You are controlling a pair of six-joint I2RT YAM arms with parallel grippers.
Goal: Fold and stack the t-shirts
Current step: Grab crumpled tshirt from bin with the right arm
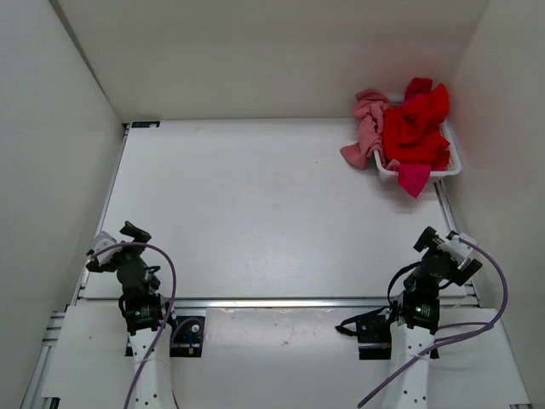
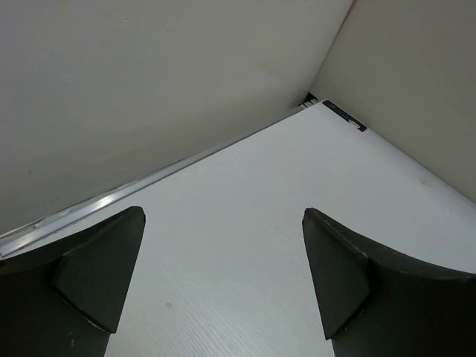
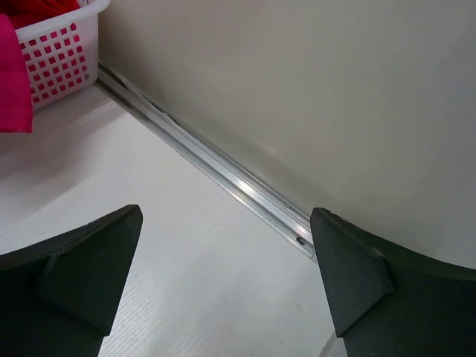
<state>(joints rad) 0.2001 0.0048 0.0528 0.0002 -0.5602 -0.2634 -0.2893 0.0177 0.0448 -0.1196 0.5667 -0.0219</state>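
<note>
Three t-shirts lie crumpled in a white mesh basket (image 1: 451,167) at the table's far right corner. The bright red one (image 1: 415,126) fills the middle. A salmon pink shirt (image 1: 367,128) spills over the basket's left rim onto the table. The magenta shirt (image 1: 414,178) hangs over the front rim, and its edge (image 3: 13,82) shows beside the basket (image 3: 63,48) in the right wrist view. My left gripper (image 1: 109,244) sits open near the front left, far from the shirts. My right gripper (image 1: 447,243) is open at the front right, nothing between its fingers.
White walls enclose the table (image 1: 255,213) on the left, back and right. A metal rail (image 3: 223,175) runs along the right wall's foot, another (image 2: 111,199) along the left wall. Cables loop beside both arm bases at the near edge.
</note>
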